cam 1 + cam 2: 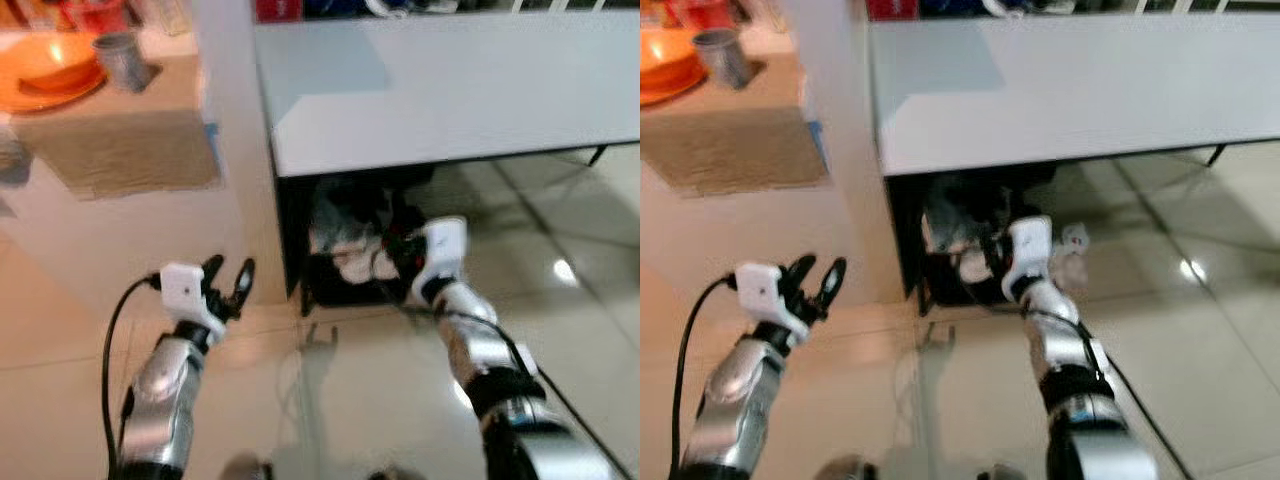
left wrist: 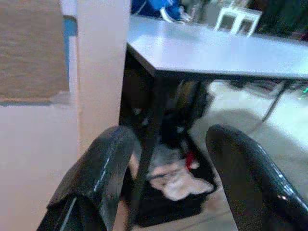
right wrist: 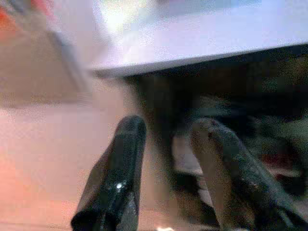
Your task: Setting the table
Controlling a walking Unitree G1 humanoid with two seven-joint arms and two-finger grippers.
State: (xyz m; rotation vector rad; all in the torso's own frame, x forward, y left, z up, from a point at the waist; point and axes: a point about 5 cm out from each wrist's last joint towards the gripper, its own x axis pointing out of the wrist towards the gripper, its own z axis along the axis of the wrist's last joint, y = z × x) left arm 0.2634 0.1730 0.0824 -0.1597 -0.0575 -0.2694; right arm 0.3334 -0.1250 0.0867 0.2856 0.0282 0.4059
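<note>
Grey table (image 1: 450, 90) spans the upper right, dark leg (image 2: 147, 159) at its near corner; a black bin (image 2: 168, 204) with crumpled white cloth (image 2: 175, 180) and a red bit sits on the floor under it. Pale pillar (image 1: 235, 150) stands just left of the table edge. Glossy beige tile floor (image 1: 380, 390), glare spot (image 1: 565, 270) at right.

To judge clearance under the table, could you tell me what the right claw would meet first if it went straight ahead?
Probably the dark bin of crumpled cloth under the grey table. The right claw, open, points below the tabletop edge toward it, though depth is unclear.
</note>
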